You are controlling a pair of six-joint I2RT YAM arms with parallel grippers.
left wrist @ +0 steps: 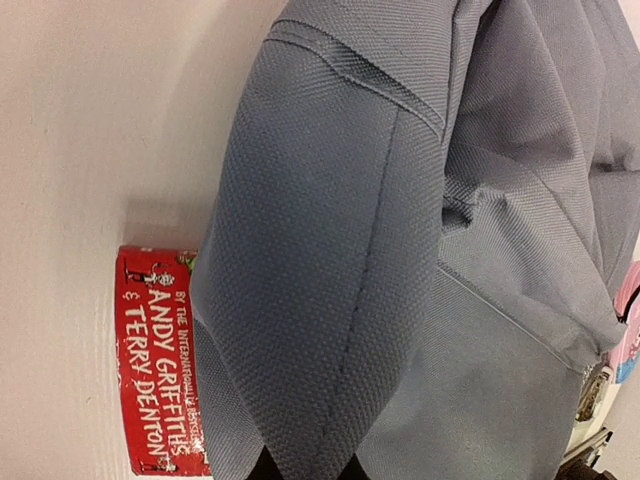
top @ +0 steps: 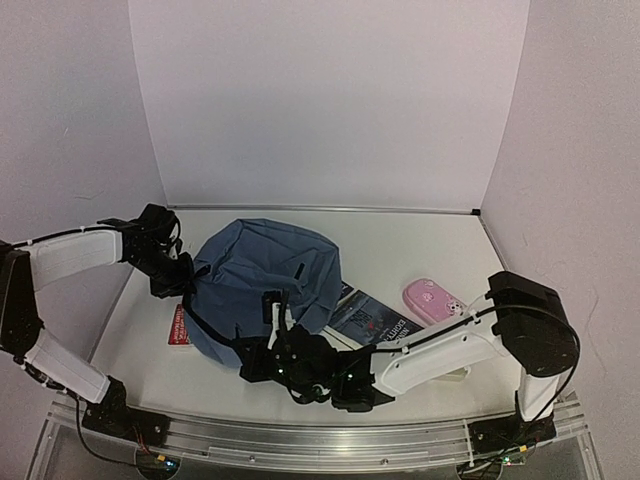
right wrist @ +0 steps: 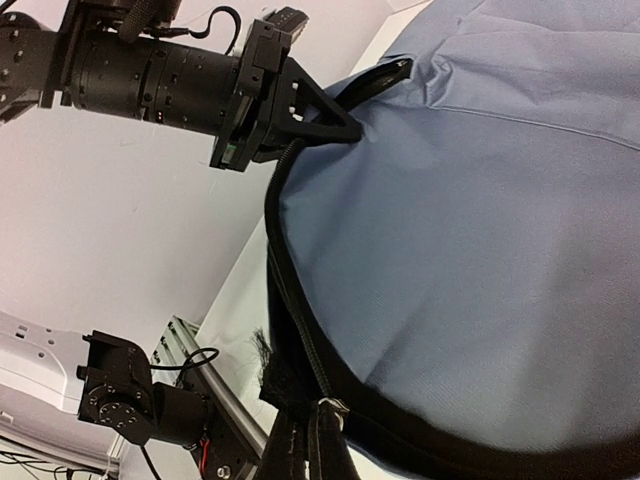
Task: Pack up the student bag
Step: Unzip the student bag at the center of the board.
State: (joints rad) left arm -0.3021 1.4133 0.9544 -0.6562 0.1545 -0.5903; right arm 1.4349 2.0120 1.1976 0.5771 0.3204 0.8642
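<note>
The student bag [top: 268, 272], slate-blue with black trim, lies slumped in the middle of the table. My left gripper [top: 188, 283] is at its left edge, shut on a fold of its blue fabric [left wrist: 330, 300]; only the dark fingertips show at the bottom of the left wrist view. My right gripper [top: 278, 340] is at the bag's near edge. It is shut on a black pull strap [right wrist: 318, 445] where the black zip [right wrist: 300, 320] ends along the trim. In the right wrist view the left gripper [right wrist: 335, 120] pinches the bag's far edge.
A red book [top: 179, 325] lies partly under the bag's left side, its cover lettering showing [left wrist: 160, 365]. A dark book [top: 372, 316] rests to the right of the bag, and a pink case [top: 433, 300] beyond it. White walls enclose the table.
</note>
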